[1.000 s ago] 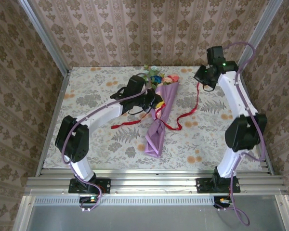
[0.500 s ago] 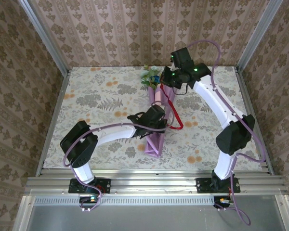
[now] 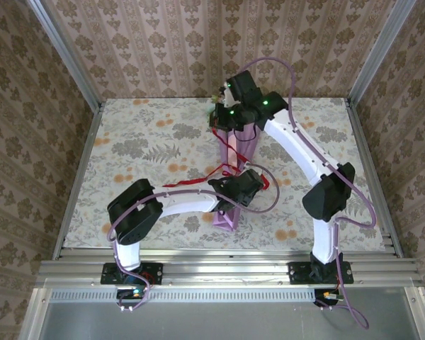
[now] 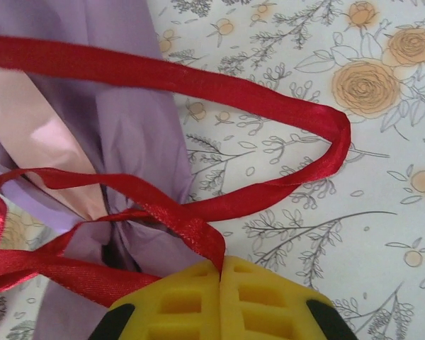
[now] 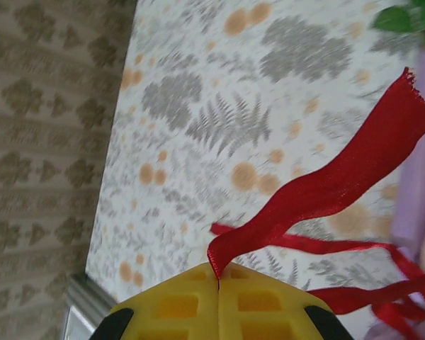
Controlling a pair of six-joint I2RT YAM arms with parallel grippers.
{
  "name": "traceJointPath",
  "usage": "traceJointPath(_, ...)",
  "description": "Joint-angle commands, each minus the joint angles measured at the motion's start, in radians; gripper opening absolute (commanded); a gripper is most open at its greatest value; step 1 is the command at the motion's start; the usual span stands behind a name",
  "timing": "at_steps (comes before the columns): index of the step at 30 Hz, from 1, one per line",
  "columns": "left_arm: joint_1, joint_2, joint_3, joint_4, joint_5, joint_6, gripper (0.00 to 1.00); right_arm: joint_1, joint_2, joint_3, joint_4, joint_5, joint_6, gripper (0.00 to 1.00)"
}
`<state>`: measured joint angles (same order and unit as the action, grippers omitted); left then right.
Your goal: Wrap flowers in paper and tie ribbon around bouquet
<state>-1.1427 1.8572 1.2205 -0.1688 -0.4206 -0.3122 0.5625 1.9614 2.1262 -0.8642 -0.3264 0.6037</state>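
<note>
Top external: bouquet, tablecloth, damask walls.

1. A pale tablecloth, printed with grey ferns and orange roses, covers the worktop.
2. Beige damask wallpaper lines the three surrounding walls.
3. Aluminium rails run along the near edge; slanting metal posts mark the back corners.

overhead looks down; both wrist views closely share ribbon.

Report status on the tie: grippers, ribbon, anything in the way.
Both shut on ribbon: left gripper at bouquet waist, right gripper on a loose tail. Ribbon crossed at waist, loop slack. No obstruction seen.
</note>
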Motion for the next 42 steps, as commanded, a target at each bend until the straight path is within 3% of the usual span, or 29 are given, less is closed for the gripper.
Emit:
traceJointPath(1,0.004,0.003,0.046,-0.031,-0.039,0.046,0.0,0.082,0.035,0.031,-0.055,-0.131,-0.1,0.0)
traceJointPath(10,0.006,0.027,0.079,-0.064,-0.031,0.05,0.0,0.252,0.157,0.058,-0.194,-0.223,-0.245,0.0)
traceJointPath(13,0.011,0.025,0.079,-0.071,-0.029,0.044,0.0,0.27,0.172,0.08,-0.253,-0.173,-0.276,0.31)
traceJointPath(16,0.02,0.018,0.076,-0.075,-0.011,0.025,0.0,0.262,0.163,0.141,-0.281,-0.092,-0.269,0.45)
traceJointPath(23,0.045,-0.005,0.076,-0.082,0.037,-0.014,0.0,0.17,0.2,0.434,-0.363,-0.025,-0.16,0.52)
traceJointPath(26,0.073,-0.031,0.071,-0.086,0.092,-0.051,0.0,0.122,0.156,0.459,-0.381,0.119,-0.072,0.52)
traceJointPath(29,0.12,-0.078,0.057,-0.076,0.182,-0.091,0.0,0.07,0.033,0.33,-0.33,0.263,0.024,0.48)
traceJointPath(35,0.264,-0.152,0.026,-0.055,0.47,-0.214,0.0,0.046,-0.33,-0.193,-0.082,0.56,0.176,0.44)
traceJointPath(39,0.366,-0.152,0.023,-0.05,0.69,-0.301,0.0,0.086,-0.509,-0.49,0.044,0.66,0.234,0.42)
traceJointPath(42,0.43,-0.132,0.033,-0.046,0.81,-0.362,0.0,0.175,-0.554,-0.598,0.092,0.723,0.197,0.41)
